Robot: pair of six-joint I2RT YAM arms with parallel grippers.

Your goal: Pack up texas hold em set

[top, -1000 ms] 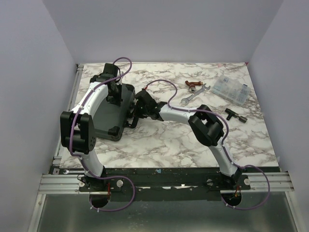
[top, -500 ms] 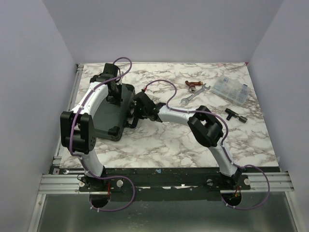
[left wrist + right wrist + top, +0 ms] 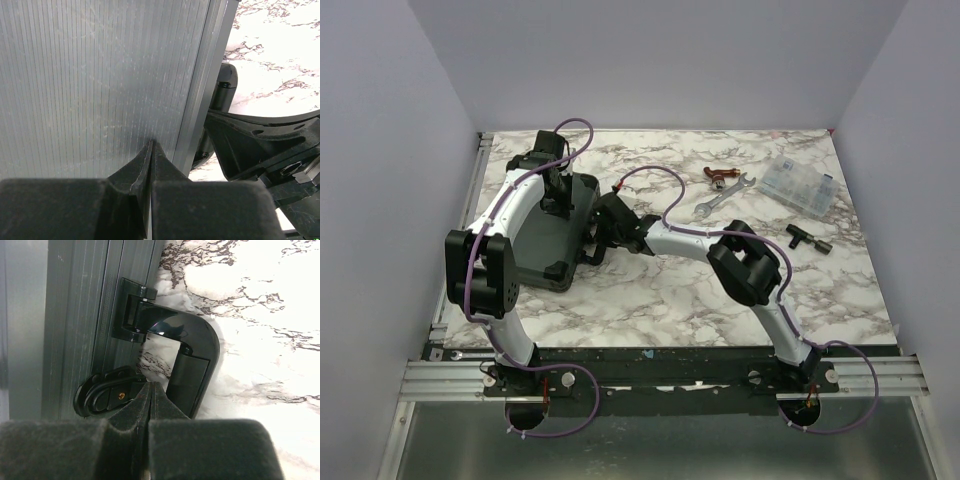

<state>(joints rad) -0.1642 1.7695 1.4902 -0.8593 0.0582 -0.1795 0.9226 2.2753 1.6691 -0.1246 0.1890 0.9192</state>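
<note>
While case (image 3: 548, 240) lies closed, centre-left of top view, on marble table (image 3: 670, 300): left gripper (image 3: 151, 146) fingers pressed together, holding nothing, tips at ribbed lid (image 3: 100, 75) near its edge, lower centre of wrist view. Right gripper (image 3: 150, 386) fingers likewise together, empty, tips at latch (image 3: 107, 390), just beside handle (image 3: 192, 355). Wrench (image 3: 722, 196), clear box (image 3: 802, 184): upper right, well apart from case.
</note>
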